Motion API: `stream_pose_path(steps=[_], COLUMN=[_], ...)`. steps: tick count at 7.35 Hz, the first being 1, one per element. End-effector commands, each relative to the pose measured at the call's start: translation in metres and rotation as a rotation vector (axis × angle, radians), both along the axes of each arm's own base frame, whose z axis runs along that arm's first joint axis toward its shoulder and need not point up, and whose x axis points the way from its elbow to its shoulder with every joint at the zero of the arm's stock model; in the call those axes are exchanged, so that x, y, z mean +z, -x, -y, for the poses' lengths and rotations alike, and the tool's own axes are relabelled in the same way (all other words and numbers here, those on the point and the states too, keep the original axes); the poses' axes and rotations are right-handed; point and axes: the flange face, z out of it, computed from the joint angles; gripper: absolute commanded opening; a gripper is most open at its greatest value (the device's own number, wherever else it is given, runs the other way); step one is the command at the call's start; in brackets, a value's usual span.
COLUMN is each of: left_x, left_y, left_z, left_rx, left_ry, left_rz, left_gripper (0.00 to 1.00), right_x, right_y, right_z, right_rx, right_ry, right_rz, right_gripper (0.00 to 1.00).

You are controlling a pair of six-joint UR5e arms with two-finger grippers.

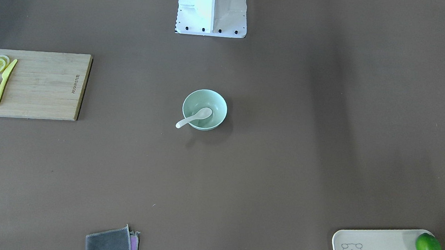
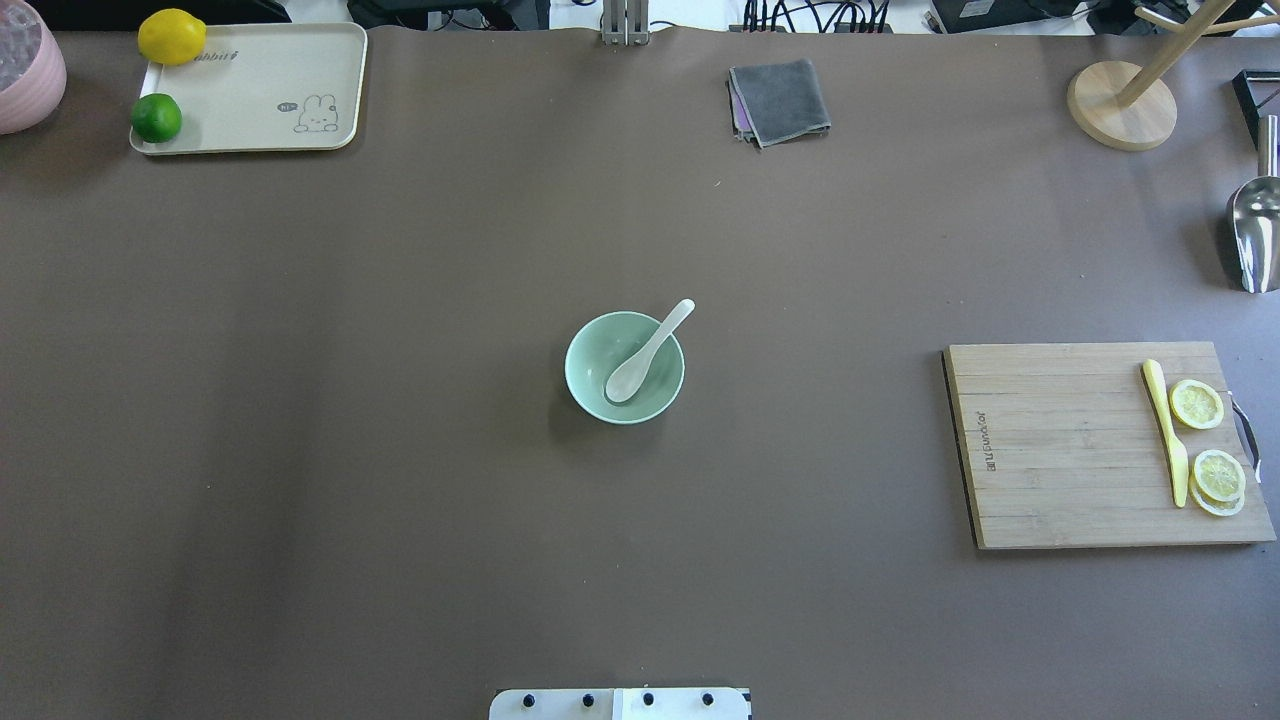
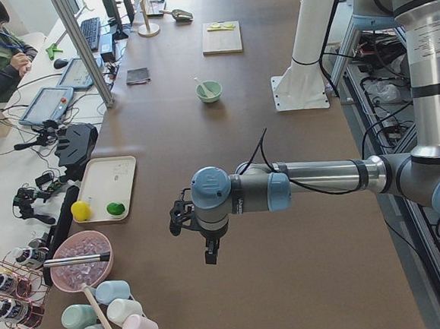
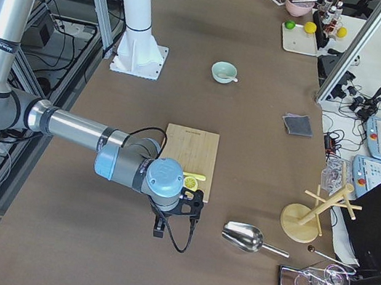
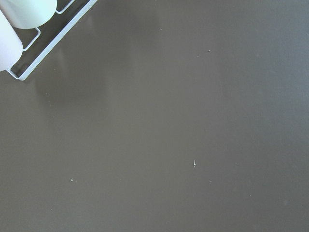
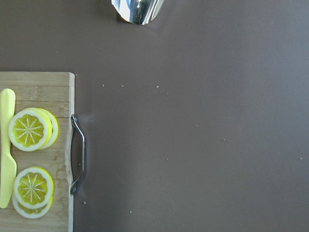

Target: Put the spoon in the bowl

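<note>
The pale mint-green bowl point(image 1: 217, 105) stands at the table's middle, also in the overhead view point(image 2: 598, 352). The white spoon point(image 1: 194, 118) lies with its scoop inside the bowl and its handle resting over the rim point(image 2: 650, 350). Neither gripper shows in the overhead or front views. The left gripper point(image 3: 210, 257) hangs above the bare table near the robot's left end, far from the bowl point(image 3: 209, 92). The right gripper point(image 4: 158, 230) hangs near the cutting board at the other end. I cannot tell whether either is open or shut.
A wooden cutting board point(image 2: 1060, 450) with lemon slices point(image 2: 1197, 404) and a yellow-green knife point(image 2: 1165, 430) lies at the right. A cream tray point(image 2: 260, 90) holds a lime point(image 2: 156, 117) and a lemon point(image 2: 172, 36). A grey cloth point(image 2: 780, 100), a metal scoop point(image 2: 1256, 230) and a wooden stand point(image 2: 1120, 105) lie at the far edge.
</note>
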Motion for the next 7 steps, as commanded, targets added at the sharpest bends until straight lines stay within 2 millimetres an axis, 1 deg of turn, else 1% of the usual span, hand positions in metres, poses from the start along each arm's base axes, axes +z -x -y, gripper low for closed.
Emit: stream_pose_path(steps=[1,4,7], left_x=[-0.0034,-0.003,-0.0031], left_y=[0.0048,0.004,0.0033], left_z=[-0.0006,-0.0026,-0.0024], left_rx=[-0.001,-0.001,0.0], left_ry=[-0.011,-0.01,-0.011], left_rz=[0.065,0.056,0.054], left_gripper=[0.98,0.98,0.98], right_x=[0.0007,0.002,-0.0018], right_y=[-0.0002,0.0005,0.0004], right_z=[-0.0002,-0.0011,0.0006], right_rx=[0.001,-0.001,-0.001], right_ry=[0.001,0.004,-0.005], right_rz=[0.0,0.0,0.001], right_gripper=[1.0,1.0,1.0])
